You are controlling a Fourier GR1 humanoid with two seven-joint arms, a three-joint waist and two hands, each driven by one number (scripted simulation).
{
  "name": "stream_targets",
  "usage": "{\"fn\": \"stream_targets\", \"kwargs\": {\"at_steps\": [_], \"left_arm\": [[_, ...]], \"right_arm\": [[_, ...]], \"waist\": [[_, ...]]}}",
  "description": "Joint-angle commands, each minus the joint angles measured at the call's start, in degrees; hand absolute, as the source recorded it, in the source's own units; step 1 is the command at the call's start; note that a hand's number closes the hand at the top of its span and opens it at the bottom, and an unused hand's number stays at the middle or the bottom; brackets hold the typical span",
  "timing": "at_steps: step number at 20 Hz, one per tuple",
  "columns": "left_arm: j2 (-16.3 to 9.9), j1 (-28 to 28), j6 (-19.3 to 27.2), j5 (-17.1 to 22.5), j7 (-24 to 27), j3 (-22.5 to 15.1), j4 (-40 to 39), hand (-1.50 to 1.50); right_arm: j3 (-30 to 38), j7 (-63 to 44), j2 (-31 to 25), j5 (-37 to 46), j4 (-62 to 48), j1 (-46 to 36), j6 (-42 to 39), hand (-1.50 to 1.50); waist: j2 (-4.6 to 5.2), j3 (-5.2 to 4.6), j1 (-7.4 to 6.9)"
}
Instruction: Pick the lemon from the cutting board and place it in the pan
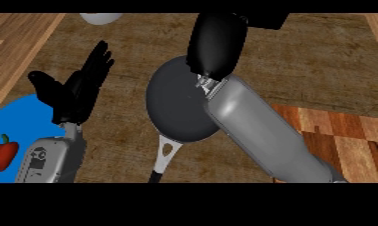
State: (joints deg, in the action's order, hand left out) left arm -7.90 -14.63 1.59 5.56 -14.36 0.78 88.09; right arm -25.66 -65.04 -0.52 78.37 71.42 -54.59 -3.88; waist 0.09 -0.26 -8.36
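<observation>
1. The pan [177,105] lay on the brown counter [133,45] near the middle of the view, dark and round, its handle [164,157] pointing toward the lower edge.
2. The right hand [215,42] hung over the pan's upper right rim, seen from the back as a black rounded mass. Whether its fingers were curled or straight, and whether they held anything, could not be told.
3. The right forearm [258,130] ran grey from the lower right up to that hand, crossing the pan's right side.
4. The lemon did not show anywhere; it may have been hidden under the right hand, but that could not be told.
5. The board [332,130], of striped wood, lay at the right, partly hidden by the right forearm.
6. The left hand [77,87] stood at the left of the view, fingers straight and spread upward, holding nothing, apart from the pan.
7. A blue mat [22,120] lay at the lower left, under the left forearm [52,160], with a red pepper [6,152] on it at the view's edge.
8. A white object [101,18] sat at the top edge, cut off.
</observation>
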Motion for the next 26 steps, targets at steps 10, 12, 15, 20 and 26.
{"fn": "stream_targets", "kwargs": {"at_steps": [10, 12, 15, 20, 26], "left_arm": [[-1.0, 2.6, 1.3, 0.1, -0.4, 2.2, 1.9, 0.0], [0.2, -0.6, 2.8, -1.1, -0.6, 1.5, 0.7, 0.0], [-0.8, -0.8, 1.6, 0.2, -0.1, 2.9, -0.4, 0.0], [-0.7, 0.5, 1.6, -0.2, 0.4, 2.8, 0.0, 0.0], [-1.3, -0.1, 2.1, 0.1, -0.7, 3.5, 0.8, 0.0]], "right_arm": [[-12.7, -19.7, 0.5, -5.7, -2.7, 3.5, 13.2, 1.5], [-13.6, -17.9, 0.5, -7.1, -4.0, 4.0, 16.9, 1.5], [-14.6, -14.7, 0.5, -7.7, -7.4, 6.5, 22.8, 1.5], [-12.3, -11.9, 0.5, -9.7, -14.9, 7.2, 24.5, 1.5], [-6.1, -11.5, 0.5, -16.3, -14.5, 14.0, 32.0, -1.5]], "waist": [[0.25, 0.22, 3.68], [0.54, 0.25, 4.24], [0.76, 0.26, 4.23], [0.69, 0.27, 4.79], [0.81, 0.41, 4.54]]}}
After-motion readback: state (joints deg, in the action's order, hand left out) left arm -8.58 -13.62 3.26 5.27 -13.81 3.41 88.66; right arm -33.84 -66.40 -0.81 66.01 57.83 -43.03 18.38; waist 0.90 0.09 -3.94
